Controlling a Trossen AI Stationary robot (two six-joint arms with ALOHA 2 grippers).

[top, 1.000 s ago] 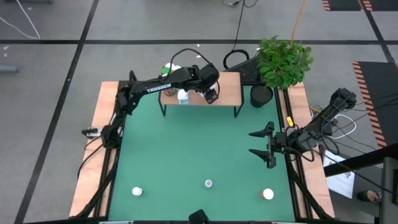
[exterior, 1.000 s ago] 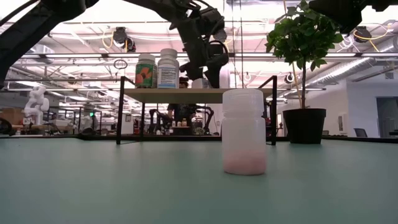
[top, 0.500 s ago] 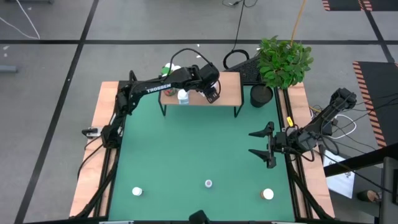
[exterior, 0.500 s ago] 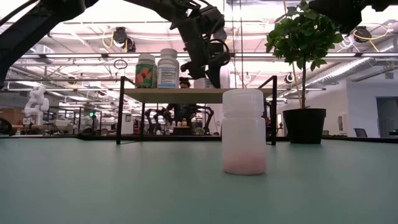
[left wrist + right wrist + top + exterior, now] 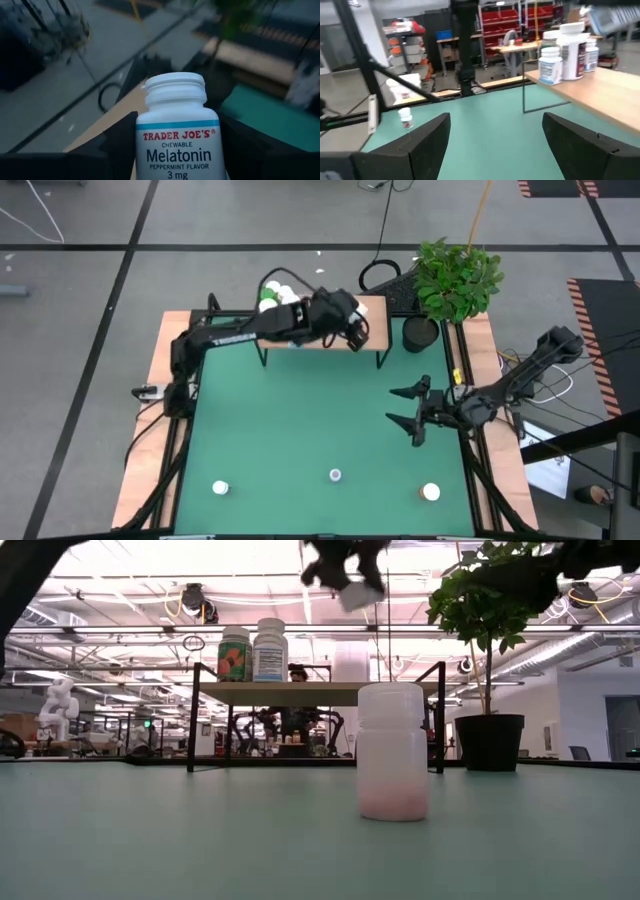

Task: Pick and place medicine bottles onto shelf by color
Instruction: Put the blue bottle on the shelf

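- White melatonin bottle (image 5: 179, 134) with white cap and a blue band over the label, clamped between the dark fingers of the left gripper (image 5: 352, 330), held above the right part of the shelf (image 5: 372, 332).
- In the low view, same bottle (image 5: 358, 592) raised well clear of the wood top, tilted, blurred.
- On the shelf: green-labelled bottle (image 5: 235, 654) and blue-labelled white bottle (image 5: 271, 650) side by side at the left end.
- On the green mat (image 5: 300, 430) near its front edge: three more bottles, well apart: left (image 5: 220, 488), middle (image 5: 336, 475), right (image 5: 431, 492).
- Right gripper (image 5: 412, 409) over the mat's right side, fingers spread wide, nothing between them.
- Potted plant (image 5: 455, 278) just beside the shelf's right end.
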